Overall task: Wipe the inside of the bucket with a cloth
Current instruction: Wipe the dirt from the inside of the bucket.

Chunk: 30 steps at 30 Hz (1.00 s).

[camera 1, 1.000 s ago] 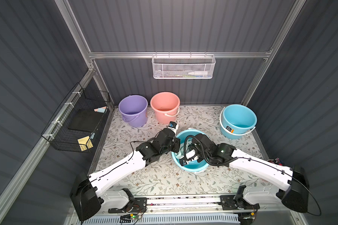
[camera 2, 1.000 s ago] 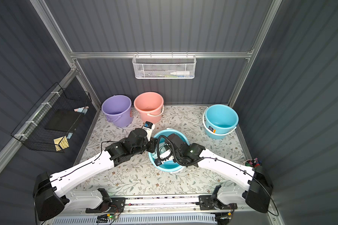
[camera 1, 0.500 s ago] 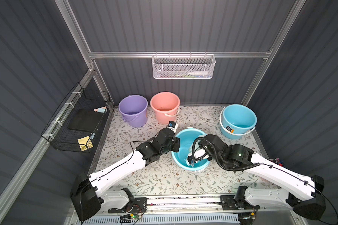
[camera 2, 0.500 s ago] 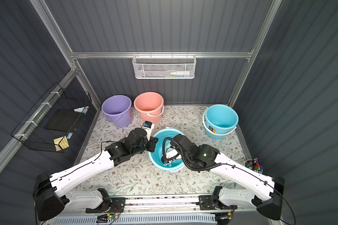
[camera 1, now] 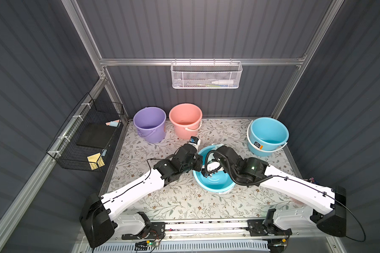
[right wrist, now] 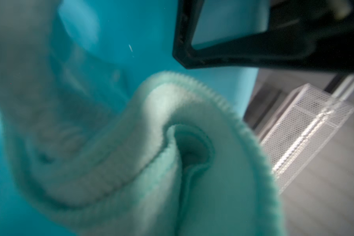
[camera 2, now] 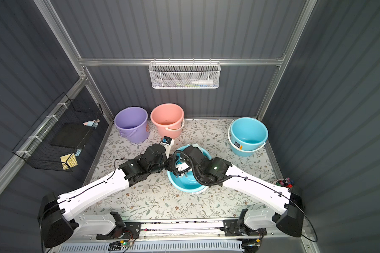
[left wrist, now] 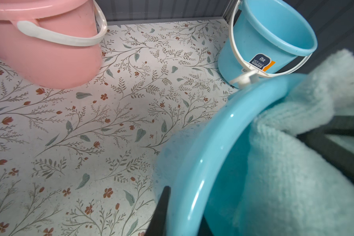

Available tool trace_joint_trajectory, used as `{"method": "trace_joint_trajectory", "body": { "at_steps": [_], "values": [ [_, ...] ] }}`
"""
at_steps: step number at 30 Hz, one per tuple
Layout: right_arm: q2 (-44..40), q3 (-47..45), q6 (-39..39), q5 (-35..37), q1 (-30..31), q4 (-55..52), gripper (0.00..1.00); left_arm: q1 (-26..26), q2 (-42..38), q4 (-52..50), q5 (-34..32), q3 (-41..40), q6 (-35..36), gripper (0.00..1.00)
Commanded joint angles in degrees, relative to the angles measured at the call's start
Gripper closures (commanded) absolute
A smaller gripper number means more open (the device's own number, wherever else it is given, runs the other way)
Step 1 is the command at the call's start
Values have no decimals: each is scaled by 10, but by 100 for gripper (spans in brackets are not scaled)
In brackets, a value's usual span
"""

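Two arms meet at frame centre over one tilted blue bucket point(camera 1: 215, 186). The left gripper point(left wrist: 182, 220) is clamped on its left rim. The right gripper point(camera 1: 216, 152), closed, holds the single cloth point(left wrist: 284, 163) inside, a fold draped over the far rim.

Behind stand three upright ones: purple bucket point(camera 1: 149, 122), pink bucket point(camera 1: 185, 119), second blue bucket point(camera 1: 268, 135).

There are two wall baskets. The black wire basket point(camera 1: 86, 135), at left, holds a yellow pad point(camera 1: 96, 161). The white mesh basket point(camera 1: 206, 75), top centre, holds a white bottle point(camera 1: 222, 82).

The right arm's shoulder has swung leftward since half a second ago.

Purple bucket point(camera 1: 150, 134), pink bucket point(camera 1: 182, 128), white mesh basket point(camera 1: 205, 76)
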Motion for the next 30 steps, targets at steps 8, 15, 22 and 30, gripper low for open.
{"method": "trace_joint_trajectory", "body": {
  "at_steps": [8,15,22,30],
  "values": [
    [40,40,-73,-17,-23,150,100,-4,1,27,21,5,20,100],
    [-34,-6,-37,43,-35,54,100,-4,-2,20,-4,2,17,100],
    [-98,-51,42,61,-32,-84,100,-4,9,11,-19,-1,10,100],
    [-109,-34,219,-10,-7,-312,100,-4,-15,-4,-51,-11,-10,100]
  ]
}}
